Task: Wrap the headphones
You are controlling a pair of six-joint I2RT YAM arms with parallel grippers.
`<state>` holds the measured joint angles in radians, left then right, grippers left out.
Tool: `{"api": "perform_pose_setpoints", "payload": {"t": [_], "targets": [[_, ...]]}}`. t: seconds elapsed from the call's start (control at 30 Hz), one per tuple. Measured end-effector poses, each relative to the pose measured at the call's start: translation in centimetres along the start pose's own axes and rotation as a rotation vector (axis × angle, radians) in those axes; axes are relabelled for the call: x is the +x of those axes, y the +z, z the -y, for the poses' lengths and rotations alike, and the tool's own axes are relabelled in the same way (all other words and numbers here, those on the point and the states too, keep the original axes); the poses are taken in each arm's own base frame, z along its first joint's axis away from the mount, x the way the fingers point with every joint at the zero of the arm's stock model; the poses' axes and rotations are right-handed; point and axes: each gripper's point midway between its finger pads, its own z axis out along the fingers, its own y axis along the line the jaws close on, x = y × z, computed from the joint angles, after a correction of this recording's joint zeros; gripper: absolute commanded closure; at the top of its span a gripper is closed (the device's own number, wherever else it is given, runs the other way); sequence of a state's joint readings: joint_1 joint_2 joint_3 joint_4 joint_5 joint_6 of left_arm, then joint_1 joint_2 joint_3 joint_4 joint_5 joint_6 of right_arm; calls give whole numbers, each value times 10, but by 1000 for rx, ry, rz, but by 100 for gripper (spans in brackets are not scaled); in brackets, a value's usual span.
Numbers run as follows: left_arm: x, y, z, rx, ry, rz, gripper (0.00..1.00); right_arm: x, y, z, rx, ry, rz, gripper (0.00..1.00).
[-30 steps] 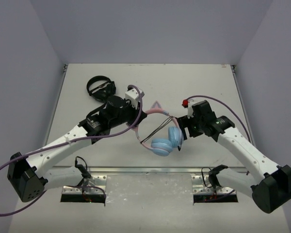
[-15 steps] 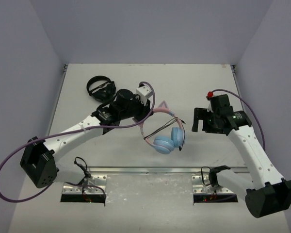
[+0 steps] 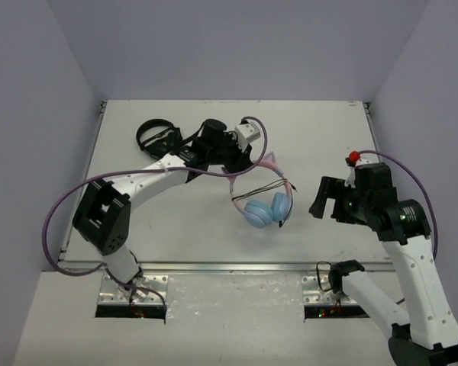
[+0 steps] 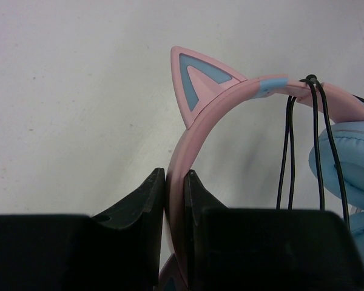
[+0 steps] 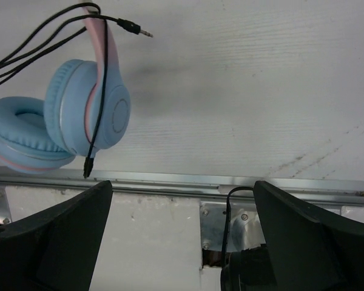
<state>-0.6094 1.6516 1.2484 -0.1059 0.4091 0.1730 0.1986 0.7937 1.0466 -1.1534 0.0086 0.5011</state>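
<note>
Left gripper [image 4: 175, 182] has its jaws pressed together on the pink headband [image 4: 201, 115] of the headphones [image 3: 267, 207], pinching it just below one cat ear [image 4: 197, 76]. The band arches up and away to the right of the fingers. The black cable [image 4: 286, 151] is draped over the band past the cat ear, on the far side from the fingers, and stretches in several strands across the band's opening to its other side, above the blue ear cups [image 5: 67, 121]. One cable end [image 5: 88, 165] dangles below the cups, and the jack plug [image 5: 136, 28] sticks out beside the band. The cups hang below the left gripper; they look lifted off the table [image 3: 313, 130], but that's hard to confirm from these angles. Right gripper [image 3: 324, 198] has its jaws spread wide and holds nothing. It is well apart from the headphones, which sit off to its left in the wrist view, with the metal rail [image 5: 170, 180] running across between its fingers. Black headphones [image 3: 154, 137] lie behind the left gripper, beside the arm.
</note>
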Motion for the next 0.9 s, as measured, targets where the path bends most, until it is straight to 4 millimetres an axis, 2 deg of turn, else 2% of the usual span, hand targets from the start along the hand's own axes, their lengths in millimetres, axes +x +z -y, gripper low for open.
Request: {"api": "perform_pose_setpoints", "payload": {"t": [0.17, 0.4, 0.5, 0.73, 0.9], "targets": [[19, 22, 9, 120, 6, -55, 100, 1, -18, -8, -50, -8, 1, 1], [33, 61, 24, 269, 1, -80, 100, -14, -62, -36, -202, -4, 84, 1], [38, 83, 32, 308, 40, -87, 100, -5, -79, -46, -278, 9, 97, 1], [64, 143, 60, 406, 72, -109, 100, 17, -99, -52, -345, 45, 68, 1], [63, 188, 73, 445, 86, -98, 100, 18, -108, -54, -363, 52, 86, 1]]}}
